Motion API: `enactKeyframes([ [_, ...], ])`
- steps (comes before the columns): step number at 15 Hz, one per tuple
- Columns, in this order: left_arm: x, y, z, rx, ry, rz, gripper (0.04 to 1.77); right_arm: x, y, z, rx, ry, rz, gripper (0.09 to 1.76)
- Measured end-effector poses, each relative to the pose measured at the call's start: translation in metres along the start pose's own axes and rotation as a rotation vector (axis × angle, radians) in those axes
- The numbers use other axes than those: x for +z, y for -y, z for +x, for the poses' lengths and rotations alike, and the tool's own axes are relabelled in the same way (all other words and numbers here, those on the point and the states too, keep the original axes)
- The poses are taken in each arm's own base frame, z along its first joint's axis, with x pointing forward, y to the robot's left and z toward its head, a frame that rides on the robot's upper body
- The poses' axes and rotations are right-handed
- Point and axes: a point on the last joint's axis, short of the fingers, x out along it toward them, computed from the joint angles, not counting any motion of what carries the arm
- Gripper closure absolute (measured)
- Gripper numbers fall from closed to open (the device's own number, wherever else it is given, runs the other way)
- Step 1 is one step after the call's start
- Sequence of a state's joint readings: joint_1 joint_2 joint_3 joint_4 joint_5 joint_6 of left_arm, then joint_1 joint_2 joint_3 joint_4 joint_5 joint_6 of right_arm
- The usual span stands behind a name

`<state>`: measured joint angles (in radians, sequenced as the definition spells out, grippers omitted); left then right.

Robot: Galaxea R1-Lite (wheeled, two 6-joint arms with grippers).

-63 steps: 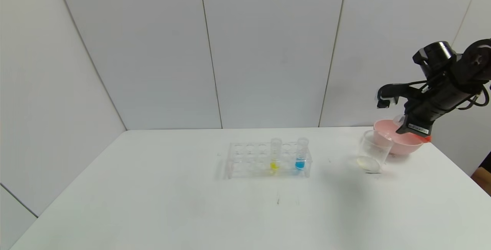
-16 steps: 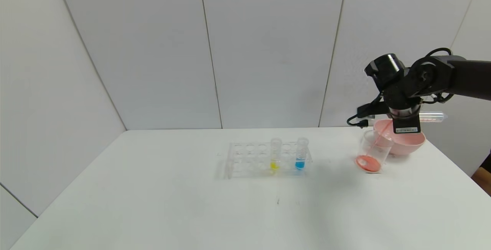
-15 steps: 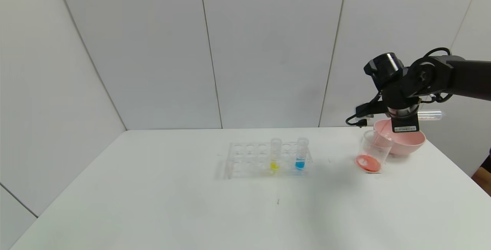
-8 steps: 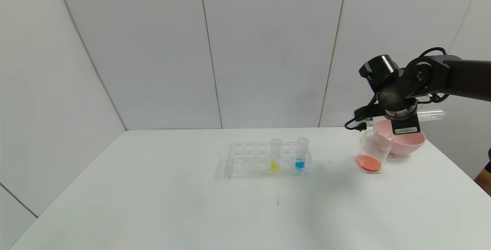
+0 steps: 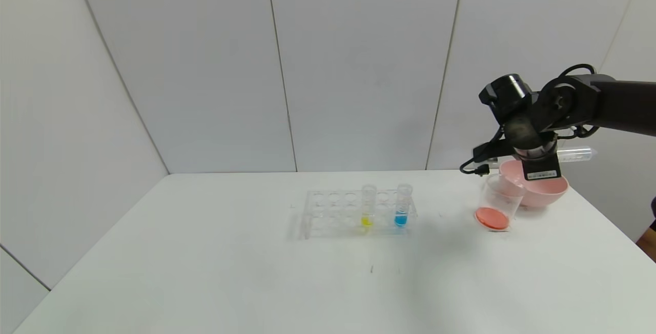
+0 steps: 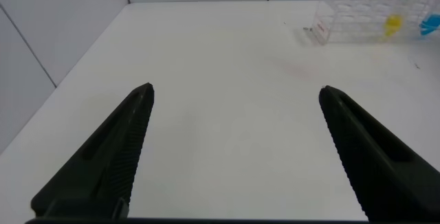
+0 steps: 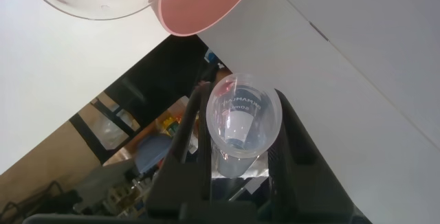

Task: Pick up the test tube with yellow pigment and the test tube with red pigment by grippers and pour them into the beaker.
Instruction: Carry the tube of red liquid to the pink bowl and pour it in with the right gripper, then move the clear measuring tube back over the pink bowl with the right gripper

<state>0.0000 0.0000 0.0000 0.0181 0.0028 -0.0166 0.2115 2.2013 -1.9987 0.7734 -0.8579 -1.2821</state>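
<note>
Spanning the whole work area: the white bench (image 5: 215,272). Sitting mid-bench: the clear tube rack (image 5: 359,214), carrying the test tube with yellow pigment (image 5: 367,206) upright beside a tube with blue liquid (image 5: 403,205). Standing at the right end: the pink bowl (image 5: 538,186), touching or just behind the beaker (image 5: 498,202), the latter now showing a red-orange layer across its floor. Hovering above the bowl and beaker: the right tool (image 5: 542,167), clenched on the test tube with red pigment (image 7: 242,119), tipped near horizontal with the round end pointing away from the beaker. Appearing drained, seen down the mouth in the right wrist view: no coloured liquid visible inside, only clear wall and faint print. Judging the red pour as finished or finishing. Next calling for righting and setting down the spent tube, then fetching the yellow tube from the rack, gripping high and lifting straight up. Waiting low over the near-left bench: the left tool (image 6: 234,148), released, jaws spread wide, grasping nothing.
</note>
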Motion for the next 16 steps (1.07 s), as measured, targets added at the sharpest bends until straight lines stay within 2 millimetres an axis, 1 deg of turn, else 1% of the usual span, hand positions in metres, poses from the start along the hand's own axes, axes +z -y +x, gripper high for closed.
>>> enactKeyframes([
  [2, 0.0, 0.0, 0.0, 0.0, 0.0, 0.0, 0.09, -0.001, 0.001, -0.001, -0.003, 0.005, 0.012, 1.32],
  [4, 0.0, 0.0, 0.0, 0.0, -0.004, 0.0, 0.09, -0.007, 0.003, -0.004, -0.001, 0.041, 0.034, 1.32],
  [6, 0.0, 0.0, 0.0, 0.0, 0.0, 0.0, 0.09, -0.019, 0.008, -0.006, 0.022, 0.147, 0.073, 1.32],
  [7, 0.0, 0.0, 0.0, 0.0, 0.001, 0.0, 0.09, -0.027, 0.011, -0.007, 0.044, 0.23, 0.123, 1.32],
  [10, 0.0, 0.0, 0.0, 0.0, 0.001, 0.0, 0.09, -0.046, 0.017, -0.011, 0.154, 0.466, 0.408, 1.32],
  [11, 0.0, 0.0, 0.0, 0.0, 0.001, 0.0, 0.09, -0.054, 0.019, -0.013, 0.19, 0.537, 0.473, 1.32],
  [14, 0.0, 0.0, 0.0, 0.0, 0.001, 0.0, 0.09, -0.081, 0.023, -0.013, 0.29, 0.728, 0.586, 1.32],
  [16, 0.0, 0.0, 0.0, 0.0, 0.001, 0.0, 0.09, -0.095, 0.023, -0.011, 0.402, 0.871, 0.693, 1.32],
])
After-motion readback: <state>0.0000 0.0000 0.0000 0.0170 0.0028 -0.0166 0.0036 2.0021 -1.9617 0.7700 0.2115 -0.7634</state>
